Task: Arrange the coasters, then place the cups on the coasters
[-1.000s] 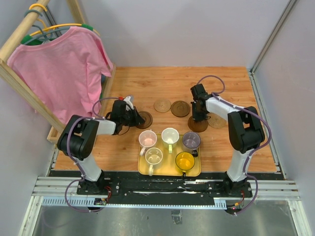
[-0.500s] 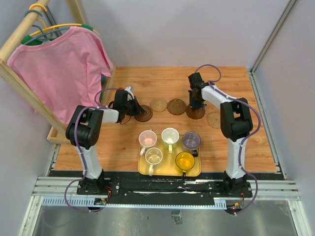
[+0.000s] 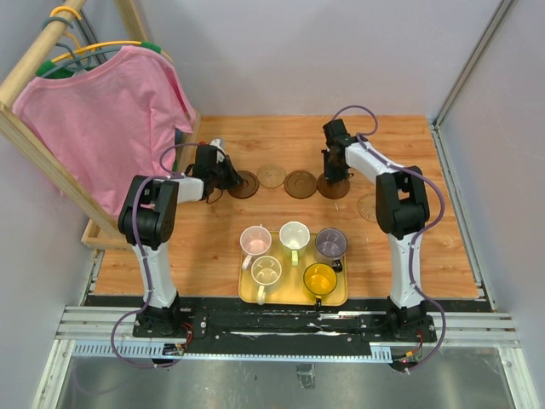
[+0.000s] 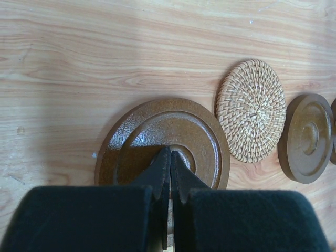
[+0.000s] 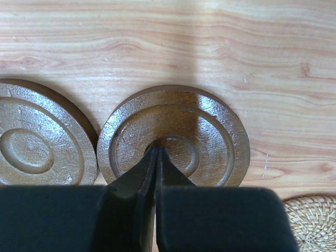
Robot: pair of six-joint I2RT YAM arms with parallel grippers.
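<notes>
Four coasters lie in a row on the wooden table, and a fifth, woven one lies apart at the right. My left gripper is shut, its tips resting on the centre of the dark brown coaster. Beside it lie a woven tan coaster and a brown coaster. My right gripper is shut too, with its tips on the rightmost brown coaster of the row. Several cups stand on the yellow tray: pink, cream, purple, white-green, amber.
A wooden rack with a pink shirt on hangers leans along the table's left side. Grey walls close the back and right. In the right wrist view, the neighbouring brown coaster nearly touches the pressed one, and a woven coaster shows at the lower right.
Both arms have reached further from the tray, each sliding the brown coaster under its shut tips toward the back. The two middle coasters have shifted slightly left.
</notes>
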